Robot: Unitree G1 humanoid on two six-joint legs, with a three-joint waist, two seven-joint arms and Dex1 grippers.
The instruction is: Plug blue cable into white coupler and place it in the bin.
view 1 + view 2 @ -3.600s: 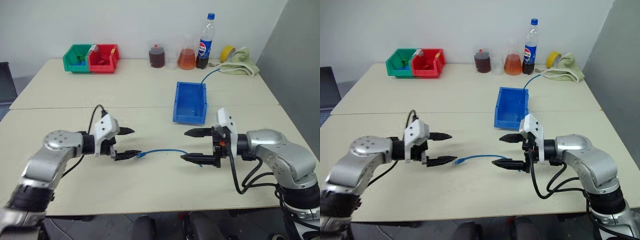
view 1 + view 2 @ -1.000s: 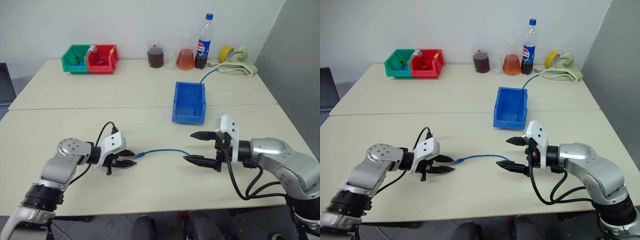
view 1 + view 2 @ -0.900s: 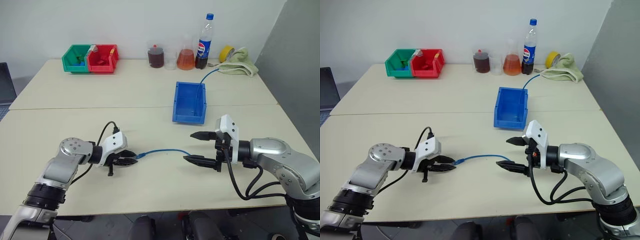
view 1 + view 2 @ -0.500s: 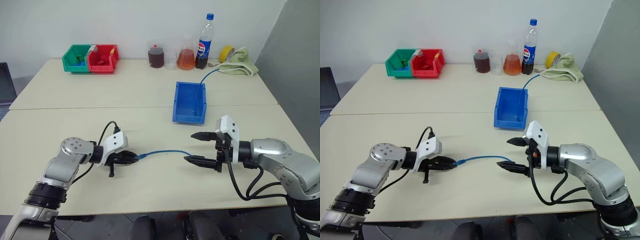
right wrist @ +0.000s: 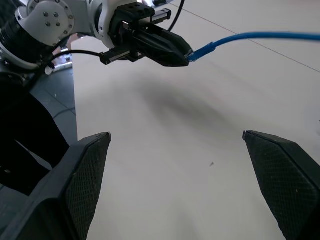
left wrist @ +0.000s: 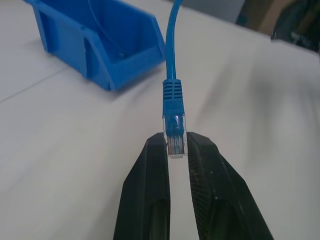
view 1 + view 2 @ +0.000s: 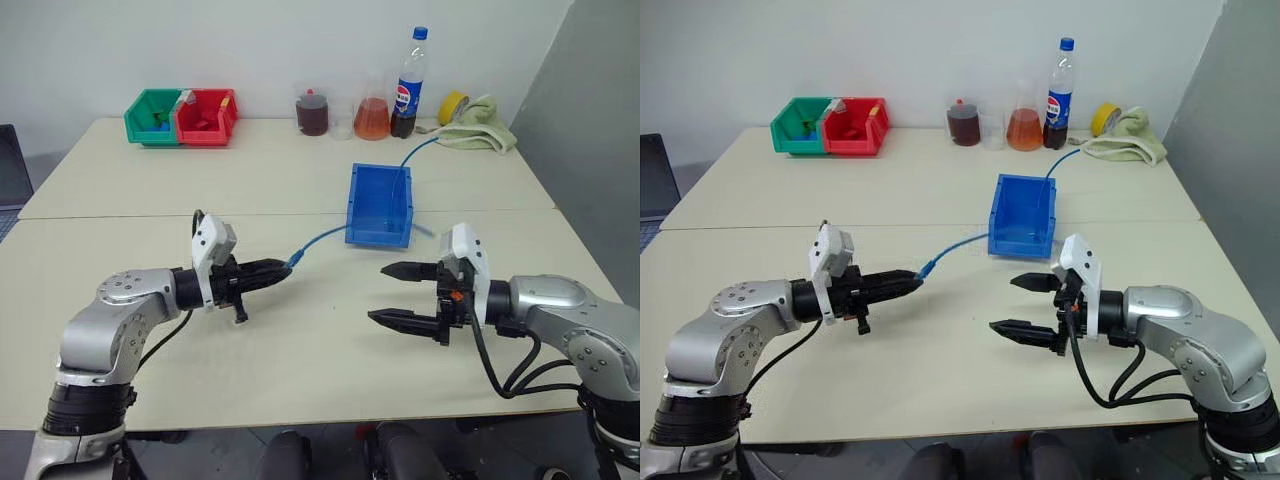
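My left gripper (image 7: 285,268) is shut on the clear plug (image 6: 175,134) of the blue cable (image 7: 320,240) and holds it level above the table. From the plug the cable rises to the bin (image 7: 378,236), a bright-blue bin at centre right, crosses it and ends just right of it. My right gripper (image 7: 380,293) hangs open in front of the bin, facing the left gripper, with nothing between its fingers. In the right wrist view the left gripper (image 5: 184,54) and the cable (image 5: 250,37) appear ahead of it. The white coupler is out of view.
At the back left stand a green bin (image 7: 152,116) and a red bin (image 7: 207,116). Along the back edge are a jar of dark liquid (image 7: 312,112), a flask of orange liquid (image 7: 373,112), a cola bottle (image 7: 411,82), a yellow tape roll (image 7: 455,104) and a towel (image 7: 485,126).
My left gripper closed on the cable's plug on the table, then lifted it up and toward the bin, turning level. The cable now hangs above the table. My right gripper has stayed put, open.
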